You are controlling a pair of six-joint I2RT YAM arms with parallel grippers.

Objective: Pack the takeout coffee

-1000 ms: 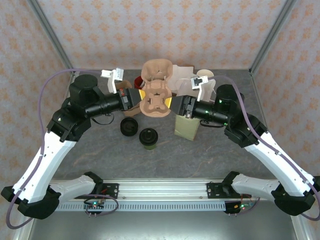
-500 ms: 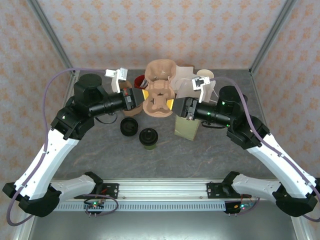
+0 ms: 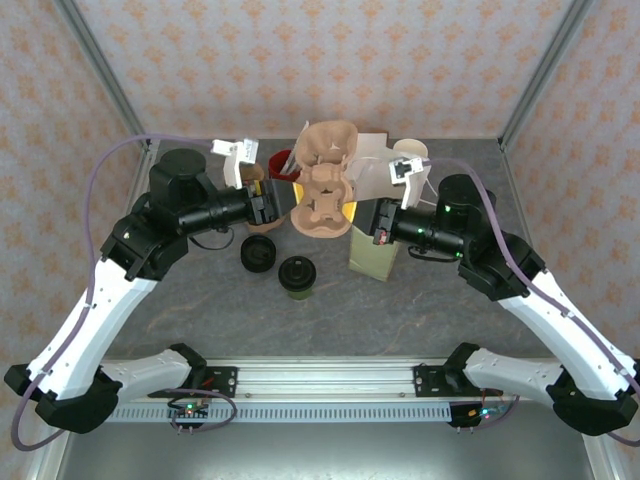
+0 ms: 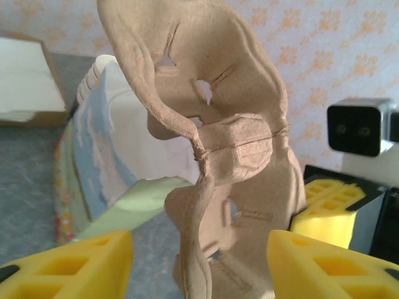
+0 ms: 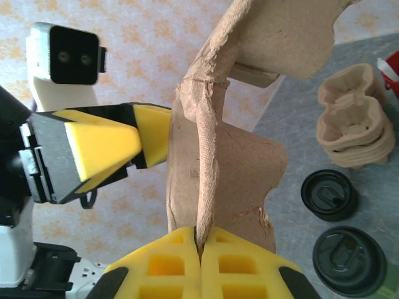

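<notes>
Pinching pulp carrier [image 5: 232, 163]: right tool [image 5: 201, 235].

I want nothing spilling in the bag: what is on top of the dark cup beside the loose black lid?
A black lid sits on the takeout coffee, covering its mouth. Whether the cup holds any drink cannot be seen, because the lid hides the inside.

Takeout coffee [image 3: 297, 276] — dark, lidded, upright on table [image 3: 420, 300]
</notes>
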